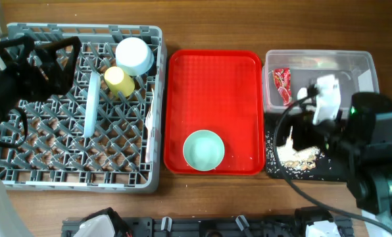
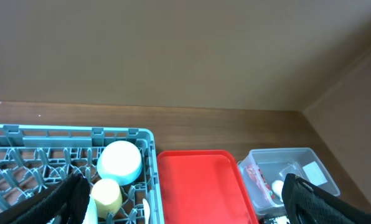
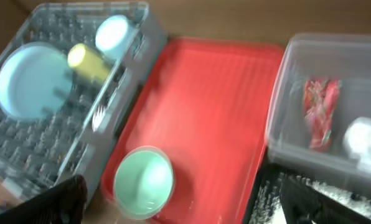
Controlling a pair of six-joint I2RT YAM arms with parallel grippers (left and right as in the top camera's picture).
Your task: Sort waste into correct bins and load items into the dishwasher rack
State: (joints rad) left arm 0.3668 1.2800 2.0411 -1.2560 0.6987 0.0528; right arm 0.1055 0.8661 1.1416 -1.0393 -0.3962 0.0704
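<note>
Though most of the sorting looks done, one dish stands outside the rack (image 1: 25, 164).

Stowed in rack: plate (image 1: 88, 105) on edge between pegs; yellow cup (image 1: 119, 81); small blue bowl (image 1: 133, 56) at the far corner; fork (image 1: 148, 128) along the wall nearest the red tray (image 1: 216, 92). Spoon: cannot be made out.

Sorted waste: wrapper (image 1: 283, 85) and tissue (image 3: 363, 140) lie in the clear tub (image 1: 360, 66); rice scraps (image 1: 298, 155) lie in the black tray (image 1: 314, 172), a few grains scattered along its edge.

Outstanding, by my judgement: mint bowl (image 1: 203, 149), upright on the red tray's near end, not yet racked.

Left gripper (image 2: 185, 196): fingers spread wide, nothing between them, touching nothing; it hangs above the rack's far left corner.

Right gripper (image 3: 185, 199): fingers spread wide, empty, touching nothing; it hangs over the join of tub and black tray, well apart from the mint bowl.
</note>
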